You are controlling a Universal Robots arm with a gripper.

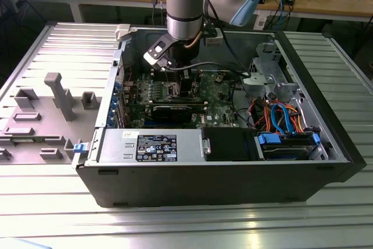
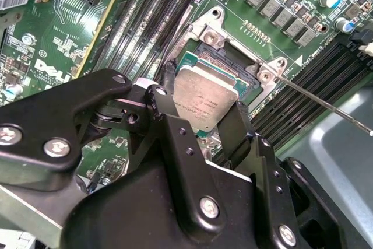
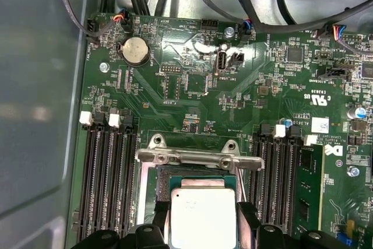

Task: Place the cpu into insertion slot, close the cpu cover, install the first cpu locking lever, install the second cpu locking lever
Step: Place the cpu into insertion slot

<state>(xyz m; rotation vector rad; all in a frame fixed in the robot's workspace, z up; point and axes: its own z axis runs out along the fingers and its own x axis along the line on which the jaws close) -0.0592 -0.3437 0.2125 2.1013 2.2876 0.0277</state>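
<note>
Exterior view: arm reaches down into the open case, upper middle of frame, over the green board. Second wrist view: gripper pinches the cpu flat by two opposite edges, jaws closed to chip width. Chip sits over the insertion slot, not fully lined up; can't tell if it's touching. First wrist view: same grip, gripper, cpu; part of the slot is exposed past the chip edge. My take: keep it level, square the corners to the rim, lower straight, no sliding across the contacts.
</note>
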